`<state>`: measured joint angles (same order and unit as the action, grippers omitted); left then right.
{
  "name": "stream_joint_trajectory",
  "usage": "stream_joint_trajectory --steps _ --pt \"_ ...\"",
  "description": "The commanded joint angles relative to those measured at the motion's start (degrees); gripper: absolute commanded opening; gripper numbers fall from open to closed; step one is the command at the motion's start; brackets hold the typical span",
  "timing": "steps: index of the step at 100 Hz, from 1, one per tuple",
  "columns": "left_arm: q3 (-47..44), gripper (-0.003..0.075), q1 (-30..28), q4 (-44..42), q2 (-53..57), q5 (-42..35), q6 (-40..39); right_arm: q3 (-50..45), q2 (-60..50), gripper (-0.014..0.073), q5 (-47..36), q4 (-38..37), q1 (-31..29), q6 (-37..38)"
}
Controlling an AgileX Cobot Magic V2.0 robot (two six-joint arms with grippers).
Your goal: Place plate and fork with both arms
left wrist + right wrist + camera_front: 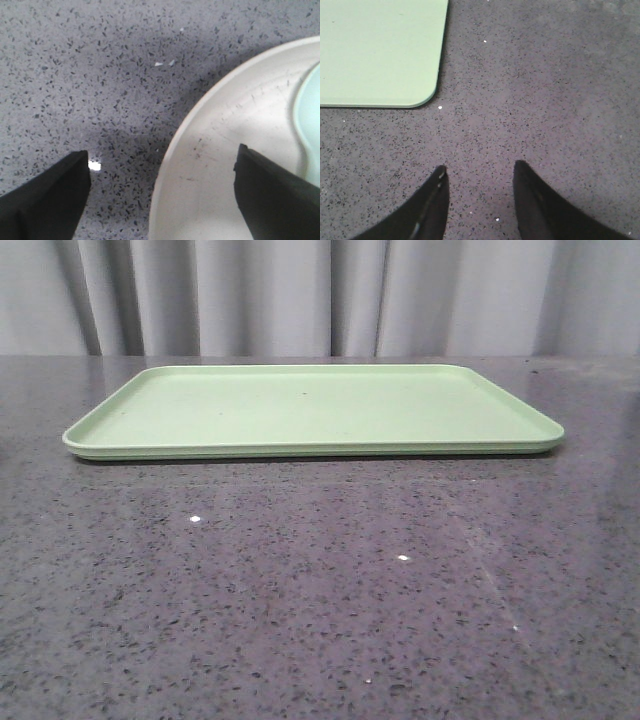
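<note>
The cream plate (235, 150) shows only in the left wrist view, lying on the speckled table. My left gripper (162, 160) is open and hangs over its rim, one finger (50, 195) over the table and the other (270, 195) over the plate. A pale blue-green thing (309, 130), cut off by the frame edge, lies in the plate. My right gripper (479, 172) is open and empty over bare table, near the corner of the light-green tray (380, 50). The tray (310, 405) lies empty in the front view. The fork is out of view. Neither gripper shows in the front view.
The dark speckled table (320, 590) stretches in front of the tray. A grey curtain (320, 295) hangs behind the table.
</note>
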<state>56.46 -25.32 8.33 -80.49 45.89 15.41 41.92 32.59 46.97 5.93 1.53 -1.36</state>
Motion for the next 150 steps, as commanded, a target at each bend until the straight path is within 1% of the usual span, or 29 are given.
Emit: stream_joint_trajectory --steps 1,23,53,60,66,72,86,110,124,126,150 --pt "1.7 0.0564 -0.1 1.7 0.8 -2.2 -0.1 2.0 0.7 0.0329 -4.2 -0.1 -0.3 -0.2" --pt "1.7 0.0564 -0.1 2.1 -1.7 -1.3 -0.1 2.0 0.7 0.0329 -4.2 -0.1 -0.3 -0.2" --pt "1.7 0.0557 -0.1 2.1 -1.8 -0.7 -0.1 2.0 0.7 0.0329 -4.2 -0.1 -0.3 -0.2" --pt "1.7 0.0519 -0.1 2.1 -1.8 -0.7 -0.1 2.0 0.7 0.0329 -4.2 -0.1 -0.3 -0.2" --pt "1.7 0.047 -0.1 2.1 -1.8 -0.7 -0.1 2.0 0.7 0.0329 -4.2 -0.1 -0.3 -0.2" --pt "1.7 0.0398 -0.1 2.1 -1.8 -0.5 -0.1 2.0 0.7 0.0329 -4.2 -0.1 -0.3 -0.2" --pt "1.7 0.0272 -0.1 2.1 -1.8 0.0 -0.1 2.0 0.7 0.0329 -4.2 -0.1 -0.3 -0.2" --pt "1.7 0.0113 -0.1 2.1 -1.8 0.4 -0.1 2.0 0.7 0.0329 -4.2 -0.1 -0.3 -0.2" --pt "2.1 -0.001 -0.1 2.3 -1.8 0.7 -0.1 2.0 0.7 0.0329 -4.2 -0.1 -0.3 -0.2" --pt "2.1 -0.0022 -0.1 2.3 -1.8 0.9 -0.1 2.0 0.7 0.0329 -4.2 -0.1 -0.3 -0.2" --pt "3.9 -0.002 -0.1 5.1 -1.3 2.9 -0.1 2.0 0.7 0.0329 -4.2 -0.1 -0.3 -0.2"
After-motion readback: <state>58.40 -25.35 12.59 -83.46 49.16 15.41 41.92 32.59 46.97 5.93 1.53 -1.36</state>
